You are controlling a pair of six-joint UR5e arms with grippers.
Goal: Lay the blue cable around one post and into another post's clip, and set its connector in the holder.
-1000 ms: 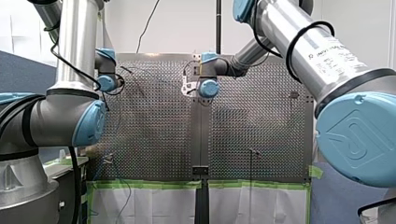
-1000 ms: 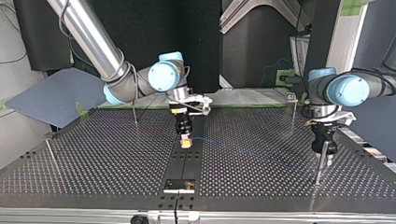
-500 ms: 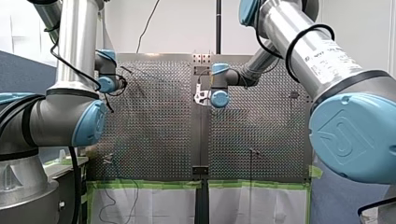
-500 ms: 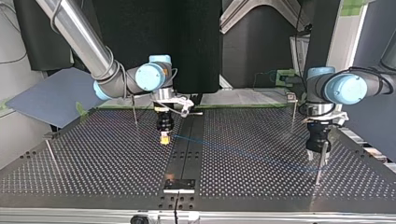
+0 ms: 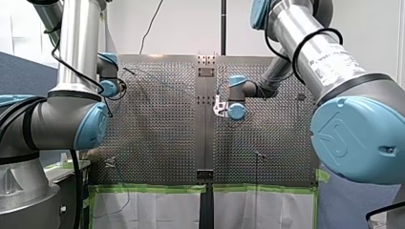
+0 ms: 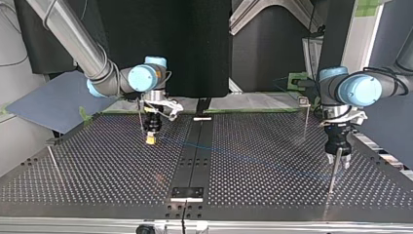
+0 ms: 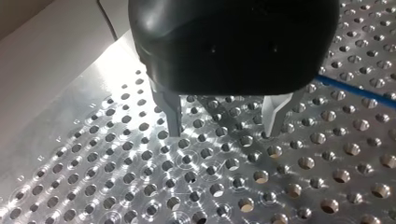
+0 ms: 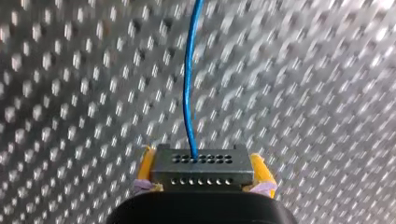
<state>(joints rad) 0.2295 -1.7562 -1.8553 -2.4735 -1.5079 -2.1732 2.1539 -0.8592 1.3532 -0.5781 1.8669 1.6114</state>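
The step in hand looks like the routing itself: my right tool point(image 6: 151, 138) pinches the black connector point(image 8: 201, 167) between its yellow pads point(image 8: 146, 164), and the blue cable point(image 8: 187, 84) leaves the connector straight ahead of the tool. In the top view the cable runs low over the perforated worktop point(image 6: 97, 170) from that tool toward four o'clock, ending near a thin post point(image 6: 332, 178) under my left tool point(image 6: 339, 162). Whether it already sits in that post's clip is too small to tell. My left tool is spread and holds nothing, its metal fingers point(image 7: 170, 112) just above the holes, with the cable passing beside it. My right arm slants in from eleven o'clock of the top view, its wrist bent so the tool points straight down, at about ten o'clock from the worktop's middle. My left arm enters from three o'clock, its tool also hanging vertical. Another post point(image 6: 140, 119) stands close to my right tool, at its eleven o'clock. The next move probably calls for leading the cable around that post without letting it go slack. The connector would then go to the small block point(image 6: 187, 193) at six o'clock, likely the holder, kept square to it.
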